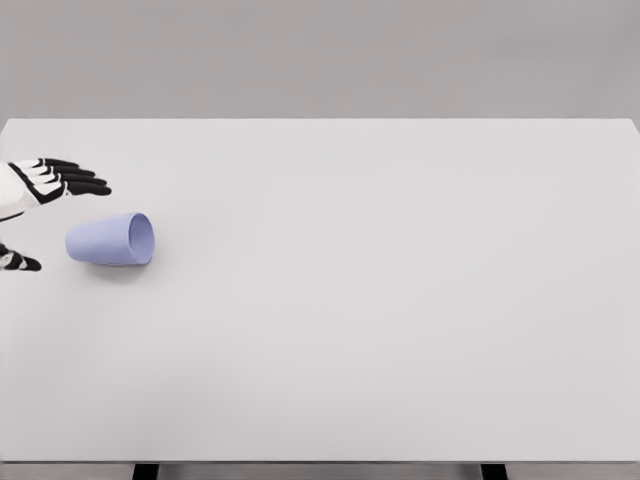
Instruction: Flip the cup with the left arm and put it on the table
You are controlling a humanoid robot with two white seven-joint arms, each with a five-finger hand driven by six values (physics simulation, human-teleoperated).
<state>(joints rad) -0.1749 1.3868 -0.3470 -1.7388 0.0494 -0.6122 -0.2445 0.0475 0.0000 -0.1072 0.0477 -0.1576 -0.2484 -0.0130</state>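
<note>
A pale lavender-blue cup (111,239) lies on its side at the left of the white table (380,300), its open mouth facing right. My left hand (50,215) comes in at the left edge, with the black-tipped fingers (70,178) stretched out behind and above the cup and the thumb (20,262) showing below, on the cup's near side. The hand is open and spread around the cup's closed end without touching it. The right arm does not show.
The table's far edge runs along the top against a grey wall, and its near edge along the bottom with two dark legs (146,471) beneath it.
</note>
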